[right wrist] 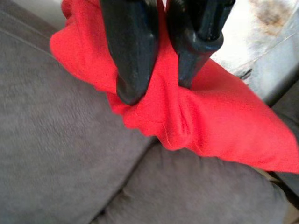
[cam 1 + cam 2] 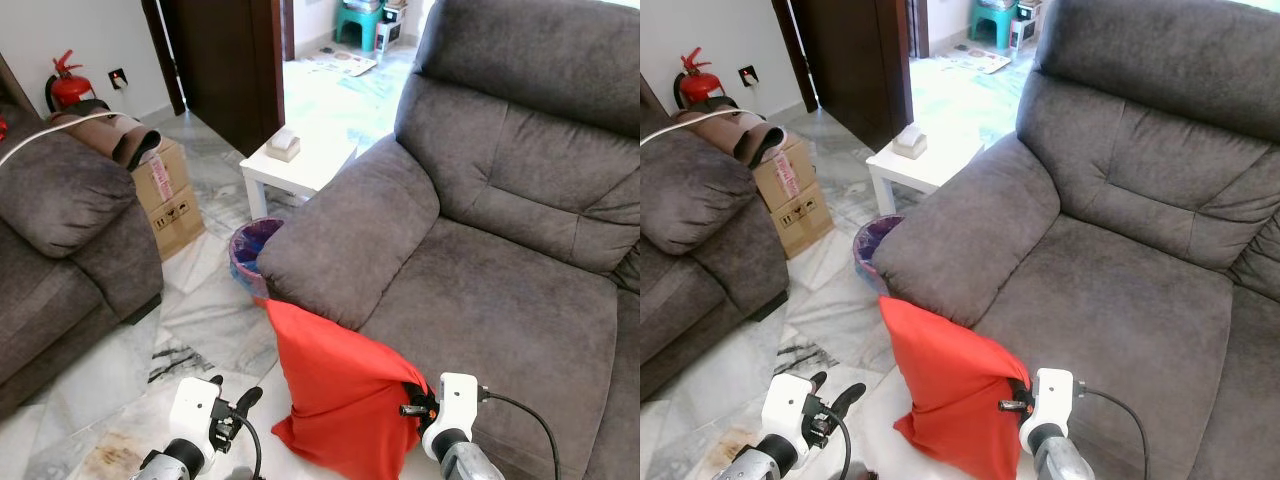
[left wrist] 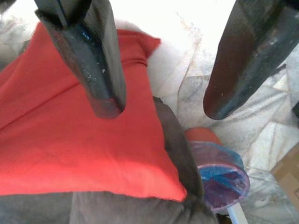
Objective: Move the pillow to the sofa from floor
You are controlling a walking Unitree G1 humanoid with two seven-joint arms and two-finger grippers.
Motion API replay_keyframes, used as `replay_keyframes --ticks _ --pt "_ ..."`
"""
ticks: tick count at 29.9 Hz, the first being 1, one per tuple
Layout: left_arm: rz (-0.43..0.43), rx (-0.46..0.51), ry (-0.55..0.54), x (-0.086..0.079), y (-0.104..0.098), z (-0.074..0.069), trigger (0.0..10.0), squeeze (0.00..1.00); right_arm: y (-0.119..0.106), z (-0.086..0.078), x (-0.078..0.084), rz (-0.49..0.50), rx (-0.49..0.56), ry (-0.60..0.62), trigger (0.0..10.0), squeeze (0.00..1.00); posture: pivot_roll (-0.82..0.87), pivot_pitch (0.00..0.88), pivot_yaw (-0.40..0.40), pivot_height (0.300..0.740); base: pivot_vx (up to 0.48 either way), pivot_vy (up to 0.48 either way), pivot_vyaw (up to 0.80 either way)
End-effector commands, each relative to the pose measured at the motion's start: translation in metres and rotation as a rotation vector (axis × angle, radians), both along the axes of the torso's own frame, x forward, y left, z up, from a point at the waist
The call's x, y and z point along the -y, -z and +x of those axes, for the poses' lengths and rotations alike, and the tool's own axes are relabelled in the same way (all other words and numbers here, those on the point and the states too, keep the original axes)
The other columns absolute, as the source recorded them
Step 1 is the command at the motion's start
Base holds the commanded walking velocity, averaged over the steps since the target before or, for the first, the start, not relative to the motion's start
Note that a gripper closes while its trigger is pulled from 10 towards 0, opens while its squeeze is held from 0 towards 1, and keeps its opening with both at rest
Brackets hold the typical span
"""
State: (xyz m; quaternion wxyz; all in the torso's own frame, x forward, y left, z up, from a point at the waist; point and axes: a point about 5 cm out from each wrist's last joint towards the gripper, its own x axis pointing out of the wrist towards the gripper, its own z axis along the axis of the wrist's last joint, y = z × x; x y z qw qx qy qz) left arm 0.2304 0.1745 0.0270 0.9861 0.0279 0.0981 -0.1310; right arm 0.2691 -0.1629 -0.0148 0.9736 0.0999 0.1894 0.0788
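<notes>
A red pillow stands on edge against the front of the grey sofa, just below its left armrest. My right gripper is shut on a bunched fold of the red pillow near its upper right corner; the right wrist sits beside that corner. My left gripper is open, its fingers spread above the pillow's other side. The left wrist hovers over the floor left of the pillow.
A purple-lined bin stands on the marble floor by the armrest. Behind it is a small white side table. A second grey sofa and cardboard boxes are at left, with a doorway beyond.
</notes>
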Motion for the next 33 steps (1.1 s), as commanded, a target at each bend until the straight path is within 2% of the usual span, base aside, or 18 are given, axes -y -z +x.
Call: replay_keyframes --ticks 1,7,13,17,18,19,20,21,22,25,27,29,32,33 --pt "0.023 -0.019 0.018 -0.001 0.005 -0.005 10.0 0.00 -0.012 0.008 0.002 -0.010 0.080 -0.012 10.0 0.00 0.10 0.114 -0.010 0.740 0.000 0.000 0.00" --pt "0.049 -0.020 0.030 -0.006 0.004 -0.006 10.0 0.00 -0.013 0.009 0.005 -0.022 0.081 -0.030 10.0 0.00 0.10 0.112 -0.008 0.740 0.000 0.000 0.00" --pt "0.079 -0.016 0.053 -0.011 0.002 -0.005 10.0 0.00 -0.019 0.013 0.009 -0.049 0.108 -0.101 10.0 0.00 0.10 0.107 -0.007 0.740 0.000 0.000 0.00" --pt "0.107 -0.060 0.165 -0.012 0.002 -0.010 10.0 0.00 -0.024 0.013 -0.002 -0.015 0.106 -0.386 10.0 0.00 0.11 0.098 -0.004 0.740 0.000 0.000 0.00" --pt "0.107 -0.060 0.165 -0.012 0.002 -0.010 10.0 0.00 -0.024 0.013 -0.002 -0.015 0.106 -0.386 10.0 0.00 0.11 0.098 -0.004 0.740 0.000 0.000 0.00" --pt "0.114 -0.077 0.198 -0.013 0.002 -0.012 10.0 0.00 -0.024 0.011 -0.005 -0.014 0.100 -0.477 10.0 0.00 0.11 0.097 -0.004 0.740 0.000 0.000 0.00" --pt "0.114 -0.077 0.198 -0.013 0.002 -0.012 10.0 0.00 -0.024 0.011 -0.005 -0.014 0.100 -0.477 10.0 0.00 0.11 0.097 -0.004 0.740 0.000 0.000 0.00" --pt "0.129 -0.104 0.245 -0.016 0.003 -0.014 10.0 0.00 -0.024 0.006 -0.007 -0.040 0.083 -0.612 10.0 0.00 0.11 0.095 -0.003 0.740 0.000 0.000 0.00" --pt "0.138 -0.117 0.265 -0.019 0.004 -0.015 10.0 0.00 -0.021 0.004 -0.006 -0.084 0.054 -0.674 10.0 0.00 0.11 0.094 -0.003 0.740 0.000 0.000 0.00" --pt "0.143 -0.144 0.310 -0.023 0.003 -0.014 10.0 0.00 -0.019 0.000 -0.005 -0.138 0.011 -0.798 10.0 0.00 0.11 0.086 -0.005 0.740 0.000 0.000 0.00" --pt "0.143 -0.144 0.310 -0.023 0.003 -0.014 10.0 0.00 -0.019 0.000 -0.005 -0.138 0.011 -0.798 10.0 0.00 0.11 0.086 -0.005 0.740 0.000 0.000 0.00" --pt "0.149 -0.148 0.325 -0.023 0.002 -0.014 10.0 0.00 -0.020 -0.001 -0.006 -0.129 0.007 -0.826 10.0 0.00 0.11 0.085 -0.005 0.740 0.000 0.000 0.00" --pt "0.183 -0.164 0.395 -0.021 0.003 -0.013 10.0 0.00 -0.020 -0.008 -0.014 -0.070 -0.018 -0.983 10.0 0.00 0.11 0.075 -0.005 0.740 0.000 0.000 0.00" --pt "0.183 -0.164 0.395 -0.021 0.003 -0.013 10.0 0.00 -0.020 -0.008 -0.014 -0.070 -0.018 -0.983 10.0 0.00 0.11 0.075 -0.005 0.740 0.000 0.000 0.00"
